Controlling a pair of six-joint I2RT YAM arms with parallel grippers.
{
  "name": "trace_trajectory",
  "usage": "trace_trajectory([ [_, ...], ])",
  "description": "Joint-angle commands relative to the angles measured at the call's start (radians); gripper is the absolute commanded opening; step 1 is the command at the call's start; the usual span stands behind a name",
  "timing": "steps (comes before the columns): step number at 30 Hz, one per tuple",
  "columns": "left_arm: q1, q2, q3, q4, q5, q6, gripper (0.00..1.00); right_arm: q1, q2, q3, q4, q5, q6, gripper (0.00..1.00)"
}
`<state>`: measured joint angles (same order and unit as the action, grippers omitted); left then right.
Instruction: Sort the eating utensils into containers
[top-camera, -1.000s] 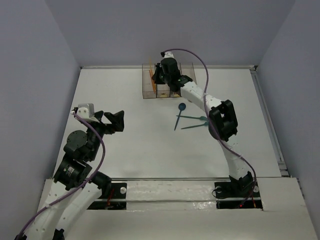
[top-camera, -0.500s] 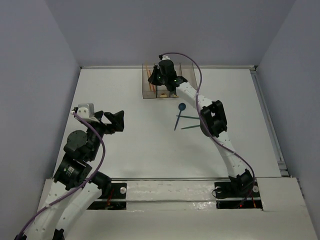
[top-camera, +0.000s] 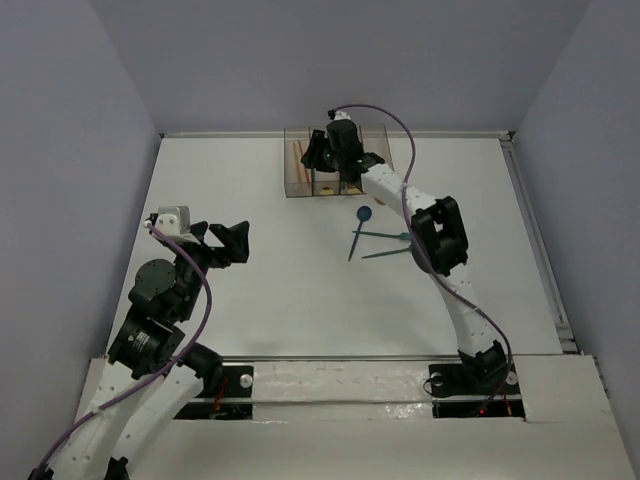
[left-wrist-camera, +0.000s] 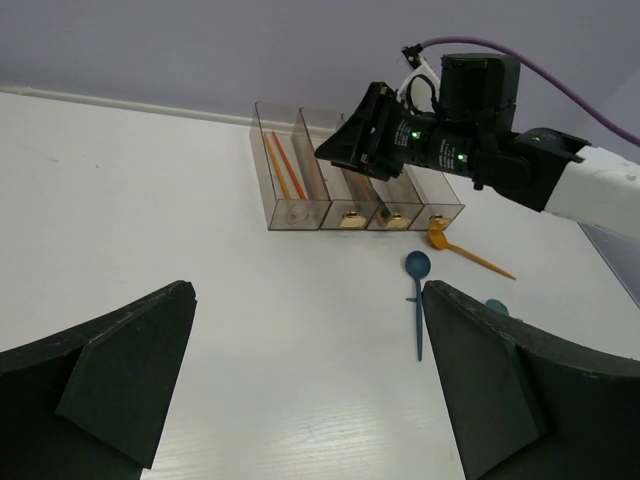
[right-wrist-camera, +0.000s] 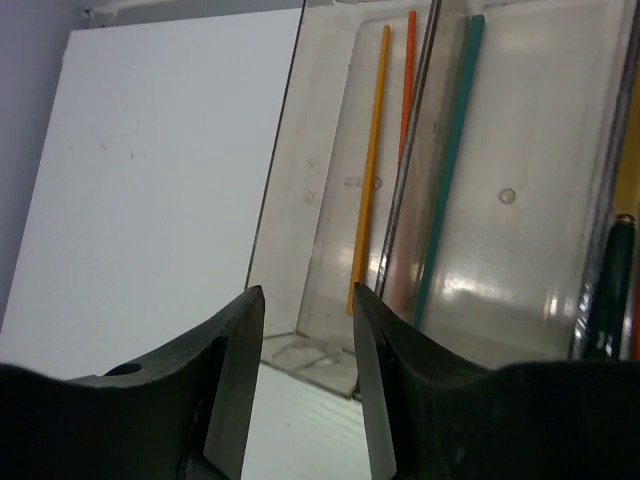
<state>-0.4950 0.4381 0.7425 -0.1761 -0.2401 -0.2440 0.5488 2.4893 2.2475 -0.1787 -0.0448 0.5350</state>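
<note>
Right gripper hovers over the bins at upper centre of the overhead view, fingers slightly parted and pinching nothing. We judge a new pick is due: reach down to the blue spoon lying just below the bins. Left gripper is spread wide, lower left.

Bright even light, soft shadows, bins glare
</note>
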Motion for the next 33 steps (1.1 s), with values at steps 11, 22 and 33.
trace_trajectory([
  [11, 0.009, -0.006, -0.011, 0.049, 0.047, 0.009, 0.99, -0.118, -0.924, -1.186, 0.139, 0.236, -0.106, 0.32],
  [22, 0.009, -0.016, -0.011, 0.038, 0.064, 0.009, 0.99, -0.214, -0.992, -1.316, 0.071, 0.296, -0.108, 0.38],
  [33, 0.009, -0.03, -0.012, 0.032, 0.062, 0.006, 0.99, -0.28, -0.983, -1.322, 0.054, 0.178, -0.098, 0.47],
])
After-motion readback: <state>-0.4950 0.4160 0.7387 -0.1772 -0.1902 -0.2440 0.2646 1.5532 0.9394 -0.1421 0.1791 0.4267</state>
